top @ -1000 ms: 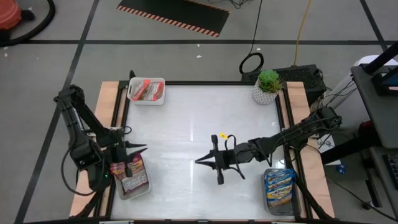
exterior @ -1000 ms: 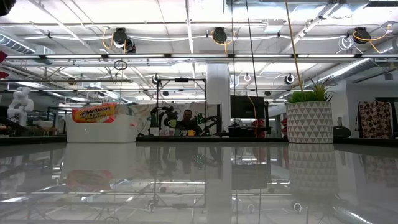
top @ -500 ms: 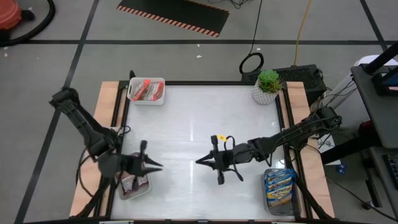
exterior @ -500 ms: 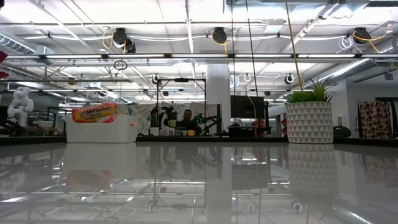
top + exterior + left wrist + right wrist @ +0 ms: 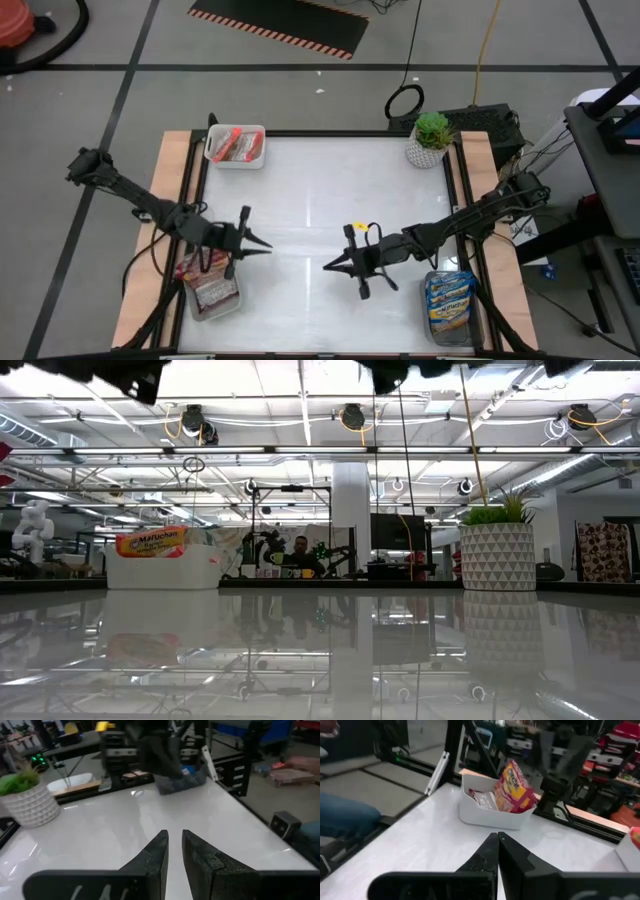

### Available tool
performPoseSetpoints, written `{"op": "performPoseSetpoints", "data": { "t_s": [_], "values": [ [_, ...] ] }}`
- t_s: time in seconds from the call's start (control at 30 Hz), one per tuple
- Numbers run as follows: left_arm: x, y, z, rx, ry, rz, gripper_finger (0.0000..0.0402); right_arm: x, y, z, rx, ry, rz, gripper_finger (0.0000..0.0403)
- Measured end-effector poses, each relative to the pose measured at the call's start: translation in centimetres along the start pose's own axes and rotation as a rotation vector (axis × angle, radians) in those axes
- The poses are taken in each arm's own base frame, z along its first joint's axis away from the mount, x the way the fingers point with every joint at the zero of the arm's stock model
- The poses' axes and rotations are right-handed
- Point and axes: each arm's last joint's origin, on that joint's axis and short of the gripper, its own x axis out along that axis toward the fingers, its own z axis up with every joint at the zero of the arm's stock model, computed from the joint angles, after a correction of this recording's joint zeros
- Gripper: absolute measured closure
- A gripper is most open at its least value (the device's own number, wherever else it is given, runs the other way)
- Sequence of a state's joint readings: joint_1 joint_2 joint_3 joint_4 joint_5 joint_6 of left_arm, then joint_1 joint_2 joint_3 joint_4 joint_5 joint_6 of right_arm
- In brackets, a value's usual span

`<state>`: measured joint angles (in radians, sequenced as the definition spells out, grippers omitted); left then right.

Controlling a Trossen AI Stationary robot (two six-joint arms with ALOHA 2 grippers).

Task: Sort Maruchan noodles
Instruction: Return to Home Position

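Shifted since a second ago: left claw (image 5: 262, 246), off the lower-left bin (image 5: 240, 298) and out toward mid-frame; right claw (image 5: 328, 266), only a touch down and to the right. Both empty. Left all but clenched, with a thin slit between the fingers (image 5: 155, 857) in the left wrist view; right clenched tight, tip to tip.

Nothing loose on the tabletop (image 5: 330, 190), so probably just the retreat to rest. Best done by lifting first, then drawing each arm back toward its own edge of the frame, slowly, keeping the two claws apart while pointed at each other near mid-frame.

Noodle packs all binned: dark red packs (image 5: 208, 288) at lower left, orange-red packs (image 5: 236, 146) in the upper-left bin (image 5: 235, 165), blue packs (image 5: 448, 303) in the lower-right bin (image 5: 450, 341).

Around: potted plant (image 5: 430, 138) at upper right, well apart from both arms. Most in the way for the left arm: the lower-left bin just under its wrist, one pack standing tilted above the rim in the right wrist view. Worth passing high to avoid a snag. Far behind in the low view, a person (image 5: 302, 550), no obstacle.
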<state>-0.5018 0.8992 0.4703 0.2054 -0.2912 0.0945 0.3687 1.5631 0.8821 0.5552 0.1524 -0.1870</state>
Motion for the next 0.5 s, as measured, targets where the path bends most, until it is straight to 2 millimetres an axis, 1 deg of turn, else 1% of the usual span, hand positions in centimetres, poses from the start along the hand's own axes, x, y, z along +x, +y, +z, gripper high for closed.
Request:
{"op": "performPoseSetpoints", "data": {
  "t_s": [0.2,0.33,0.5],
  "values": [
    [-1.8,1.7,-1.7,-0.017,-0.038,0.015,0.0341,-1.4,0.2,-3.2,0.018,-0.045,-0.013,0.0403],
    [-2.9,2.6,-2.7,-0.019,-0.072,0.015,0.0341,-2.3,0.4,-5.1,-0.019,-0.031,-0.011,0.0403],
    [-4.0,3.5,-4.2,-0.031,-0.083,0.055,0.0341,-4.0,0.5,-7.4,-0.026,-0.067,-0.023,0.0403]
  ]
}}
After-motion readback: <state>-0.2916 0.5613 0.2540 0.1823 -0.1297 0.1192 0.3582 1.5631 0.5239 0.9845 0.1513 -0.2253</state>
